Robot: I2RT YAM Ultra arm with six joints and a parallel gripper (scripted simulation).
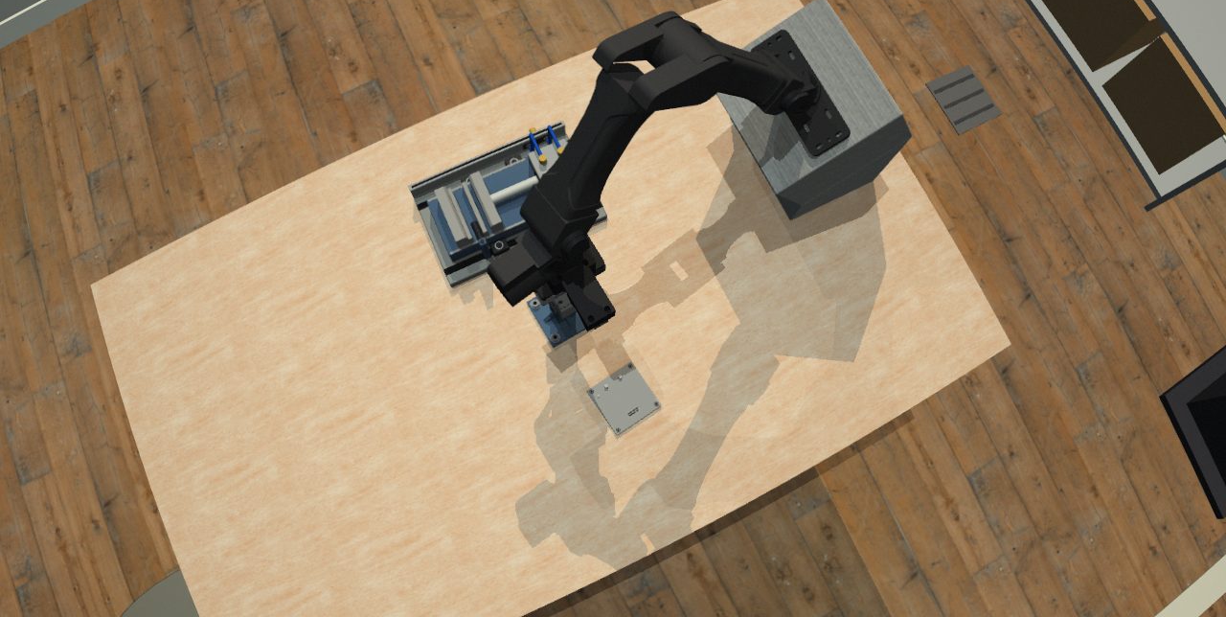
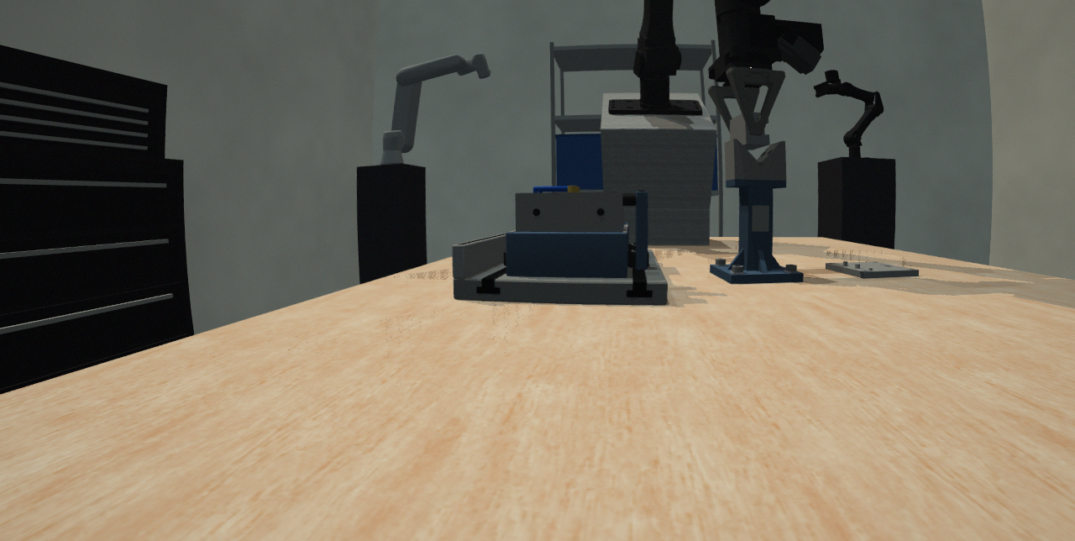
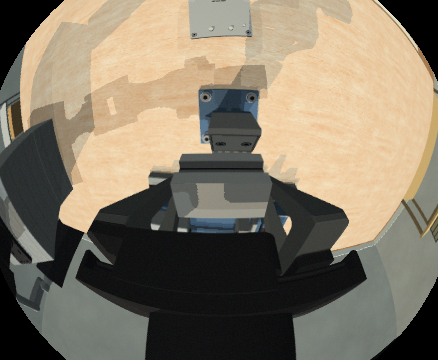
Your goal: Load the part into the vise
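My gripper (image 2: 749, 120) (image 3: 221, 186) is shut on the part, a grey block (image 3: 221, 205) spanning the space between the fingertips. It is low over the V-block (image 1: 561, 305) (image 2: 740, 165) (image 3: 234, 124) on its blue pedestal. In the exterior view the held block is slightly tilted at the notch; whether it touches is unclear. A dark line crosses it in the wrist view; I cannot tell which way the slot faces. The infeed plate (image 1: 625, 400) (image 2: 879, 271) (image 3: 219, 17) holds no block. The vise is open, with its fixed jaw (image 1: 453, 217) and moving jaw (image 1: 485, 202) apart; the work stop is unclear.
The vise base (image 1: 433, 255) (image 2: 556, 292) stands beside the V-block. Its rod (image 1: 512, 190) shows, but my forearm (image 1: 587, 149) hides part of the cylinder end in the top view. Blue hoses (image 1: 536, 145) stand at that end. My arm's grey pedestal (image 1: 844, 64) is at the table's end.
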